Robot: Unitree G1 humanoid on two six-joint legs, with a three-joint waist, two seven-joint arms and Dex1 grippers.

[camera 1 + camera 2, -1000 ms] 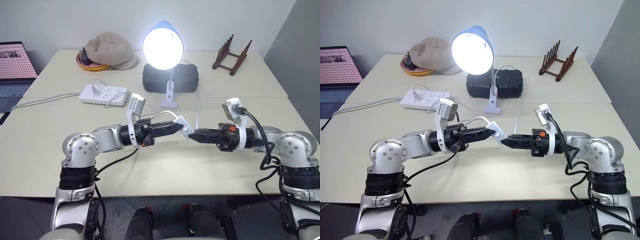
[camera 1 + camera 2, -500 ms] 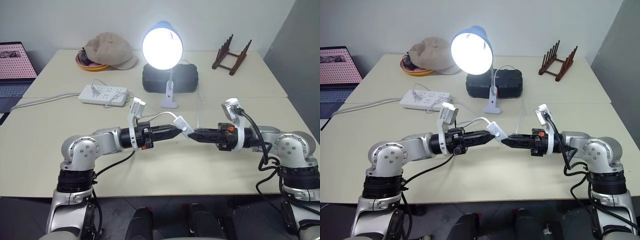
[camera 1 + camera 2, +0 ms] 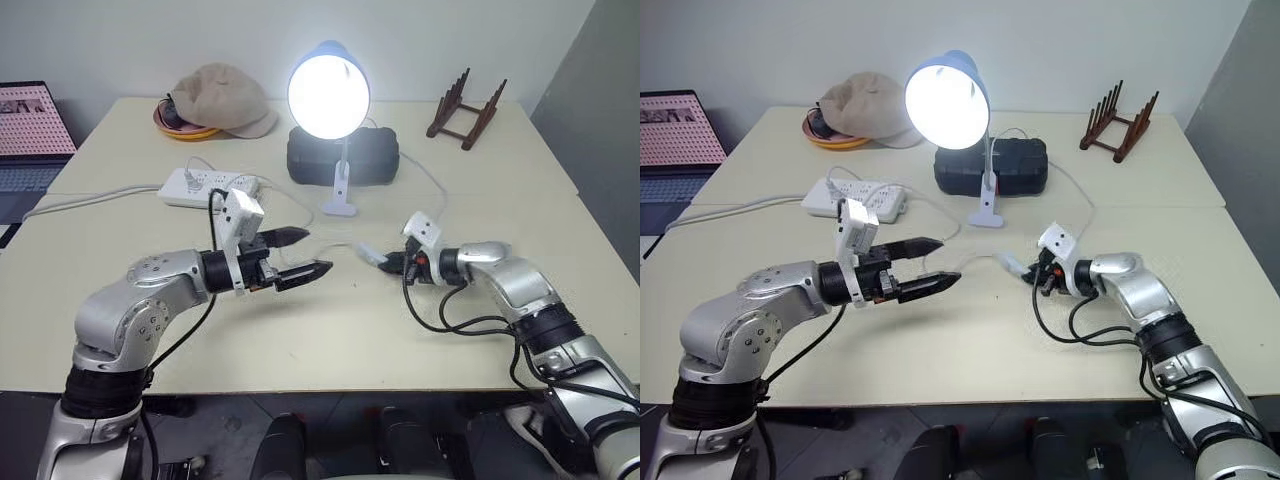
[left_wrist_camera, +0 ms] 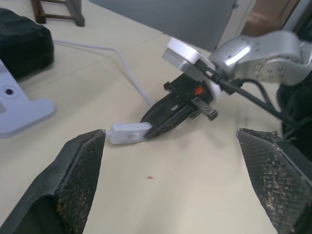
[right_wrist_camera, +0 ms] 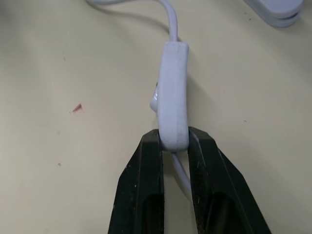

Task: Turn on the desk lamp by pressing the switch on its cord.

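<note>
Desk lamp [image 3: 329, 95] with a blue shade glows at the back of the cream desk [image 3: 300, 340], in front of a black case [image 3: 372, 155]. Its thin white cord [image 3: 1072, 185] runs forward to the small white switch [image 5: 173, 92] — pinched at one end by the right claw [image 5: 174, 139]. Left claw [image 3: 298, 254] hangs near the switch, fingers spread wide, gripping nothing.

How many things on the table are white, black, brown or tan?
White: 3 - strip, cord, switch
Black: 1 - case
Brown: 1 - rack
Tan: 1 - cap
Total: 6
</note>
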